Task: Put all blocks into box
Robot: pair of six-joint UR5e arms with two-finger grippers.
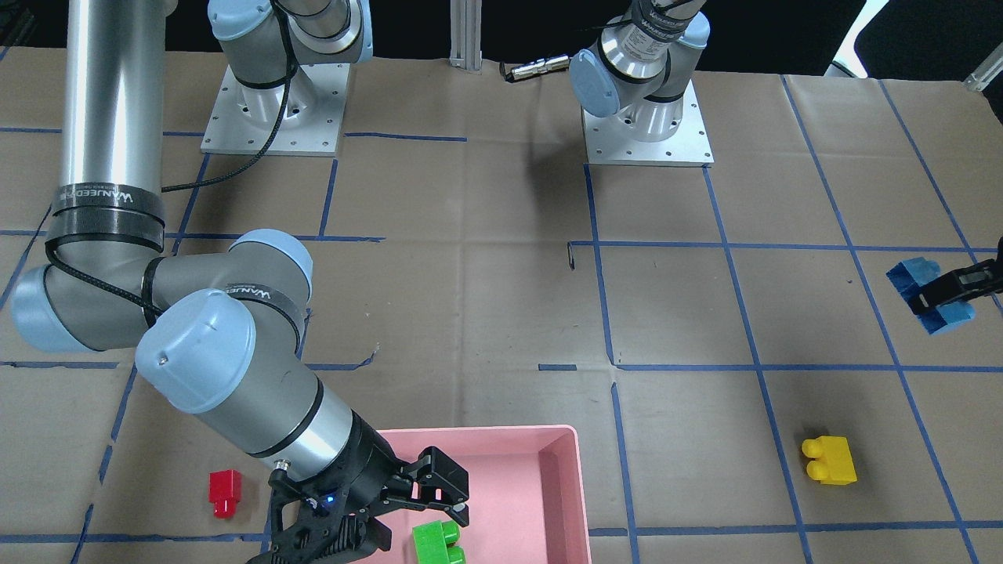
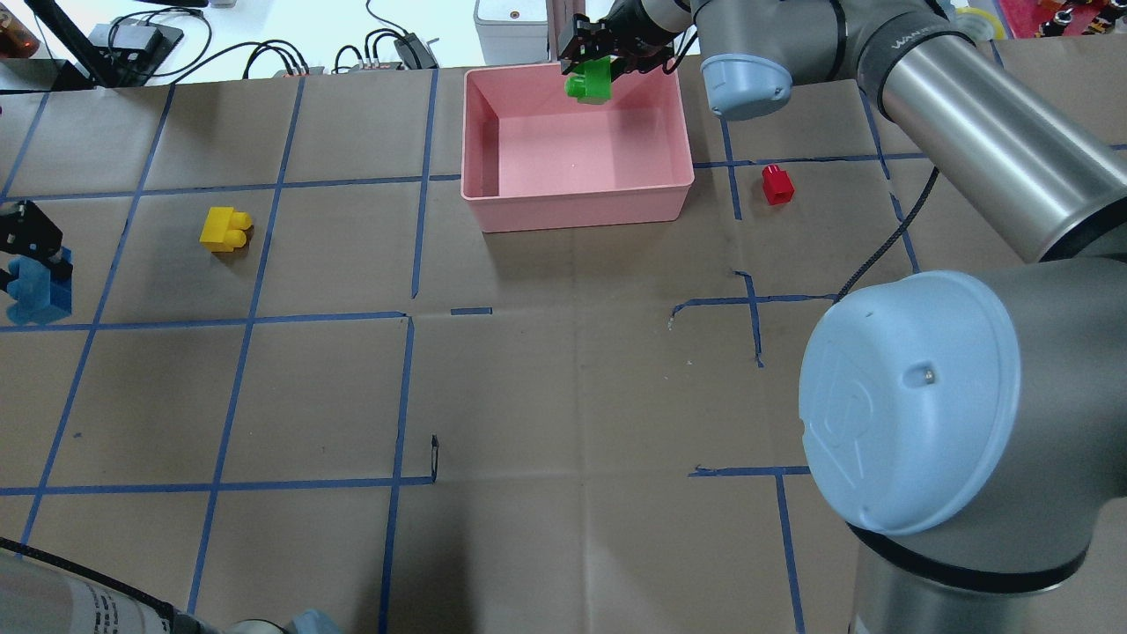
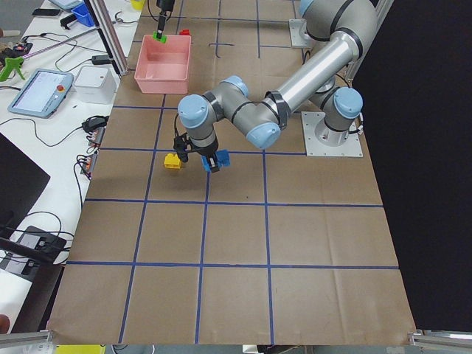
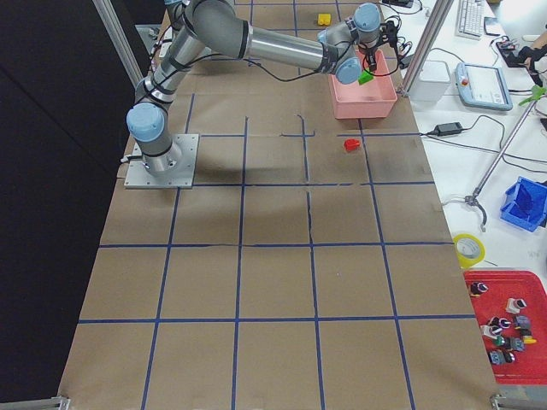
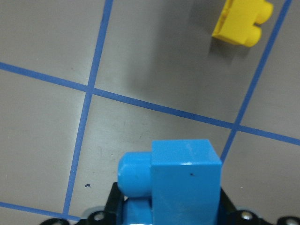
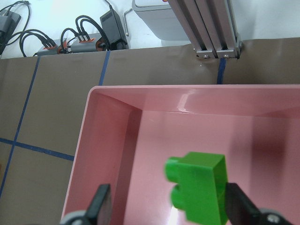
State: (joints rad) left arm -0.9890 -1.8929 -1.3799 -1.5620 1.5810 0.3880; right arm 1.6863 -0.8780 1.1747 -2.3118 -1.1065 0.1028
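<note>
My right gripper hangs over the far side of the pink box, its fingers spread wide. The green block sits between them, clear of the left finger, high over the box floor. My left gripper is shut on the blue block and holds it well above the table. The yellow block lies on the table next to it, also showing in the left wrist view. The red block lies just outside the box.
Brown paper with a blue tape grid covers the table. My right arm's elbow looms over the near right. Cables and a grey device sit behind the box, past the table's far edge.
</note>
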